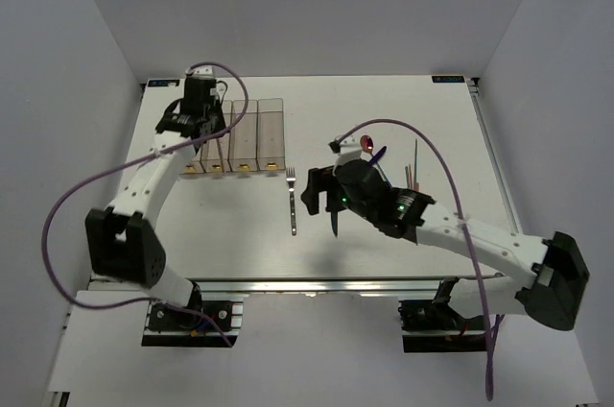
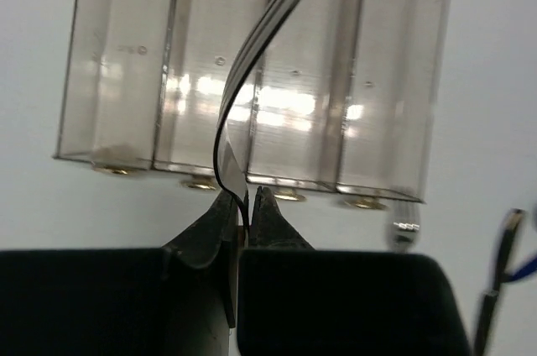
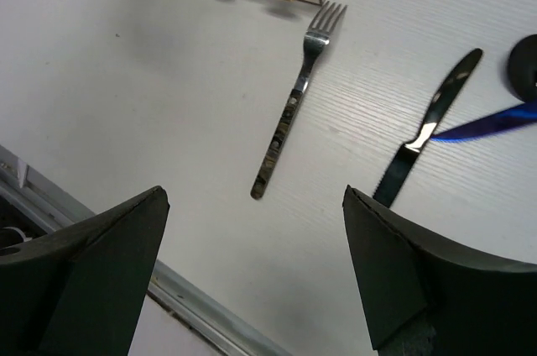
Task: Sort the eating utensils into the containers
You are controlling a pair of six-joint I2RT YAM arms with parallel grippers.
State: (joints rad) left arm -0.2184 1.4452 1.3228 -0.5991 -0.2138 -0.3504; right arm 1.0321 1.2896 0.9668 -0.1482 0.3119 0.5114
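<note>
Four clear bins stand in a row in the top view, the left gripper at their left end and the right gripper well to their right. From the left wrist, that gripper is pinched shut on a fork whose tines reach over the bins, so dropping it in is likely the step in hand. From the right wrist, jaws gape empty above a second fork near the bins' tabs, a black knife and blue knife beyond; next, lower astride its handle.
</note>
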